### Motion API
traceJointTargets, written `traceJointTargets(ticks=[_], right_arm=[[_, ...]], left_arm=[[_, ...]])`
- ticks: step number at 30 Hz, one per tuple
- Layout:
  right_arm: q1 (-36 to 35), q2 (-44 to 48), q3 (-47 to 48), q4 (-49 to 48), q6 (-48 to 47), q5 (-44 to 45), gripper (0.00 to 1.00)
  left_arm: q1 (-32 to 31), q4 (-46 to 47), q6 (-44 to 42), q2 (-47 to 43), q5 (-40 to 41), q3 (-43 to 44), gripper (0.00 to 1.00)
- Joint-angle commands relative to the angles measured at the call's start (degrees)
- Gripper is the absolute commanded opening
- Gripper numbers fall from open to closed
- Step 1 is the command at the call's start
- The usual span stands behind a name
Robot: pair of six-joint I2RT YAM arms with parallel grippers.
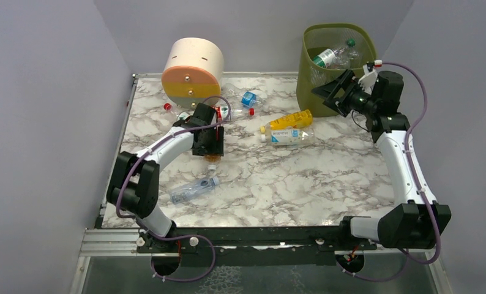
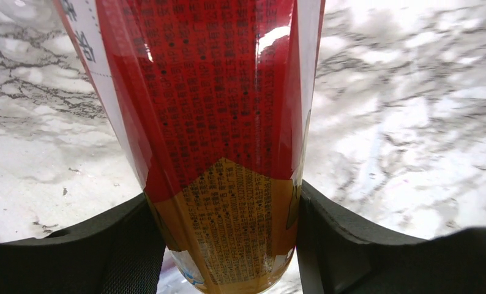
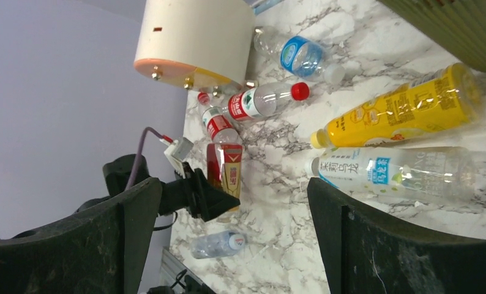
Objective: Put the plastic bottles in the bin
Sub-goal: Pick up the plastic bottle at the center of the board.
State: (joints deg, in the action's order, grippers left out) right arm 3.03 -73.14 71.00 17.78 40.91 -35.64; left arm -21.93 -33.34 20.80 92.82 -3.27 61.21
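Found the left gripper (image 2: 222, 214) clamped across the red-labelled bottle (image 2: 210, 92), long axis pointing away from the wrist, mid-left on the table (image 1: 326, 177), well apart from the bin (image 1: 308, 79) beside the gaping, empty right gripper (image 1: 333, 92).

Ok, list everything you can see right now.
bin: one, olive-green, back right.
bottles in bin: at least two, clear, green cap and label.
drawer box: one, cream-orange-yellow, back left.
yellow bottle: one, mid-table.
clear bottle: one, blue-white label, alongside the yellow.
blue-label bottle: one, clear, by drawer box.
red-capped bottles: two, clear, before drawer box.
small clear bottle: one, front left.
red-and-gold bottle: one, in left claw.
table: one, white marble.
left claw: one, black, closed on red-and-gold bottle.
right claw: one, black, open, empty, beside bin.
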Motion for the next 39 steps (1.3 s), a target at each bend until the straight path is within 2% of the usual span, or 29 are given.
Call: traceJointTargets(ticks=[1,11,21,33,39], right_arm=[[-3.16,0.22,-0.71,-0.48,-1.11,0.21,0.92],[-13.5,-4.57,0.52,-1.0,-0.82,3.22,0.92],[-22.4,-11.38,5.28,-0.42,-0.65,4.81,0.92],[-25.9,-16.43,9.42,6.3,-3.0,8.65,0.92],[-26.65,-17.08,9.05,6.01,-2.87,8.13,0.92]], left_arm=[[-1.52,-0.16,0.76,-4.96,-4.12,4.21,0.57],[-7.36,-2.06,0.29,-8.3,-10.19,10.24,0.58],[-14.3,0.37,-0.15,-8.85,-17.56,13.66,0.58],[-16.69,3.3,0.64,-10.15,-20.32,13.39,0.59],[-17.22,3.61,0.65,-9.87,-20.36,13.89,0.59]])
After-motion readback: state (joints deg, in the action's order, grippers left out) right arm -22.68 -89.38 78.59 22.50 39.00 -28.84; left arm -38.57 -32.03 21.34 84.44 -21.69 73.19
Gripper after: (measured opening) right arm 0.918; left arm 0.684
